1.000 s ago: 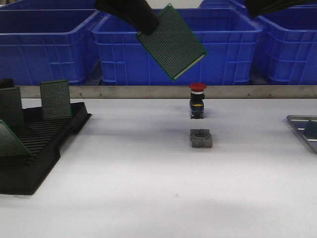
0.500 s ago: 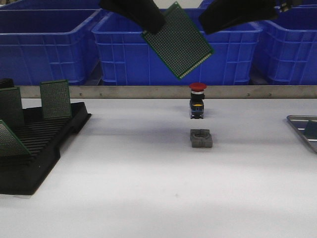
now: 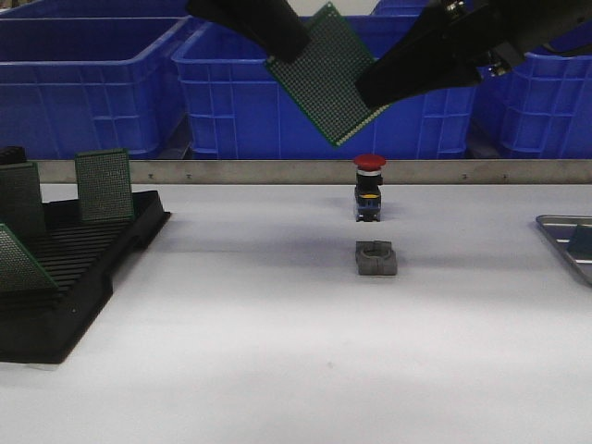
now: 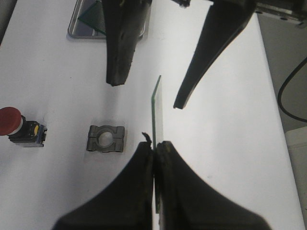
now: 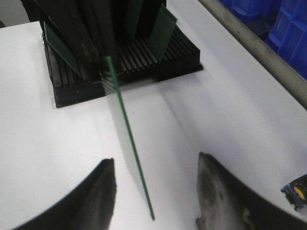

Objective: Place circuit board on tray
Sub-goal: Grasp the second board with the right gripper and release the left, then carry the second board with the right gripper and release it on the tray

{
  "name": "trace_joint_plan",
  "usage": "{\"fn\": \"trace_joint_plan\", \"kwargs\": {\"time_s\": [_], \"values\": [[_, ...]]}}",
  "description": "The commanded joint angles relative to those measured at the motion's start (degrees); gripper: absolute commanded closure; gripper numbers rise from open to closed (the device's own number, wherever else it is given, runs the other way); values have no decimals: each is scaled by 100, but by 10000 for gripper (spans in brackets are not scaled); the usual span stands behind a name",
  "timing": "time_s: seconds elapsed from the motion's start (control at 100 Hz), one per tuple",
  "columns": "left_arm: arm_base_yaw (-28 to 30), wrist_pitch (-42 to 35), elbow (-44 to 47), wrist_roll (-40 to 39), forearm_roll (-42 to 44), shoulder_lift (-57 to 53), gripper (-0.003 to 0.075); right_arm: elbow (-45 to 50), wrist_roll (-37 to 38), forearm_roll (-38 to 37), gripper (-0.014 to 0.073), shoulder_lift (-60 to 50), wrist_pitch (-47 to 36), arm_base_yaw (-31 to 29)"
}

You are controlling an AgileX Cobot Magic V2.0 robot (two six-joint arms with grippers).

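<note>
The green circuit board [image 3: 324, 79] hangs tilted high above the table's middle. My left gripper [image 3: 287, 46] is shut on its upper left corner; in the left wrist view [image 4: 154, 146] the jaws pinch the board's thin edge [image 4: 156, 110]. My right gripper [image 3: 370, 92] is open at the board's lower right corner. In the right wrist view [image 5: 156, 160] the board's edge [image 5: 125, 129] stands between its fingers, touching neither. The silvery tray [image 3: 564, 227] lies at the table's far right edge and also shows in the left wrist view [image 4: 79, 28].
A black slotted rack [image 3: 65, 268] with several upright boards stands at the left. A red-capped push button [image 3: 368, 190] and a grey metal clamp block [image 3: 376, 259] sit mid-table under the board. Big blue bins [image 3: 92, 83] line the back behind a metal rail [image 3: 277, 171].
My right gripper has come down and left from the upper right until its open fingers straddle the board's lower right corner. The left gripper and board shifted slightly right, then held.
</note>
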Motion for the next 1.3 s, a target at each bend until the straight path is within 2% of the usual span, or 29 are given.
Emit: {"fn": "trace_joint_plan", "kwargs": {"time_s": [0.0, 0.13, 0.3, 0.43, 0.5, 0.57, 0.74, 0.81, 1.05, 1.29], "values": [[-33, -62, -183, -12, -414, -312, 741, -137, -65, 336, 328, -170, 213, 6], [-33, -62, -183, -12, -414, -312, 741, -137, -65, 413, 513, -170, 227, 6], [-33, -79, -183, -12, -431, -312, 741, -137, -65, 433, 666, -170, 272, 6], [-33, -105, -183, -12, -565, -312, 739, -137, -65, 440, 659, -170, 374, 6], [-33, -105, -193, 9, -601, -312, 707, -137, -65, 446, 659, -170, 369, 6], [-33, -92, -193, 136, -601, -312, 629, -137, -65, 456, 659, -170, 362, 6], [-33, -90, -193, 135, -601, -312, 362, -137, -65, 468, 659, -170, 276, -5], [-33, -90, -193, 135, -588, -312, 307, -137, -48, 468, 659, -170, 169, -5], [-33, -111, -193, 135, -588, -312, 302, -137, 96, 468, 659, -170, -271, -158], [-23, -214, -193, 135, -588, -312, 302, -131, 891, 468, 659, -170, -271, -960]]}}
